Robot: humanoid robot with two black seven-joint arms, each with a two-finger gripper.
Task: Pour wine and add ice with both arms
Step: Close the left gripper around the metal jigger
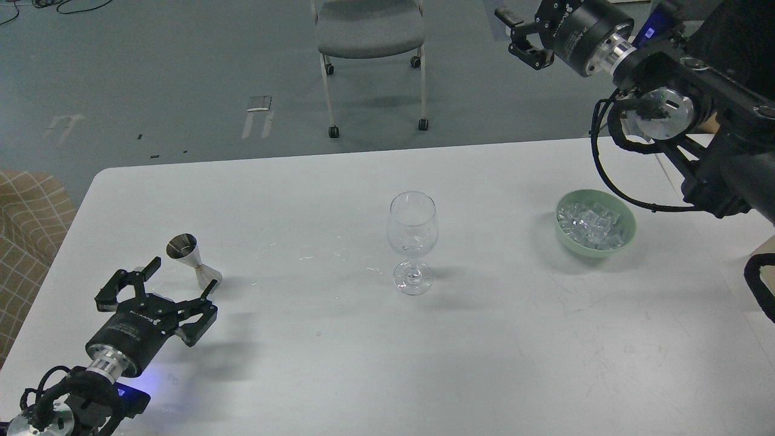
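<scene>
Left fingers (180,280) spread, empty, the jigger (192,259) just ahead between their tips. Right fingers (522,37) parted, raised far from the ice (593,223) in its bowl (623,242). Judged step: reaching for the jigger; next, close around its waist, then pour into the glass (412,239).

White table (339,375), scuffed. Behind its far edge: grey chair (369,36) on castors, teal floor (151,79) w/ tape marks (259,115). Checked cushion (27,236) past left edge. Cables (54,6) at top-left corner.
</scene>
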